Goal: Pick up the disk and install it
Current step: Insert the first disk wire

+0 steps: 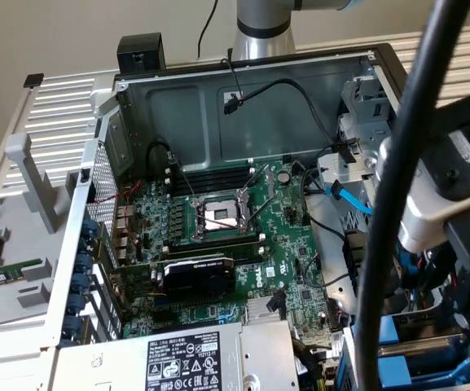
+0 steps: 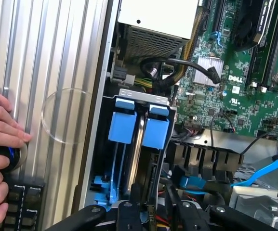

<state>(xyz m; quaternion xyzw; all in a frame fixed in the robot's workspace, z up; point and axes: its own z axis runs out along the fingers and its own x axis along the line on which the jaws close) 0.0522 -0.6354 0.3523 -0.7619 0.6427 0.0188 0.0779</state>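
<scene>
The green motherboard (image 1: 243, 244) is lying in the open case (image 1: 218, 106), with its processor socket (image 1: 218, 213) sitting at the centre. At six o'clock the power-supply box (image 1: 186, 362) is showing its label. At twelve the arm's silver column (image 1: 263, 24) is rising. A thick black cable (image 1: 381, 261) is crossing at three o'clock, a blue cable (image 1: 350, 198) lying just beside it.

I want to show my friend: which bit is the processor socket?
Look inside the open computer case at the green motherboard. Near its middle, above the black graphics card in the exterior view, sits the processor socket, the only silver frame with thin levers sticking up.
</scene>
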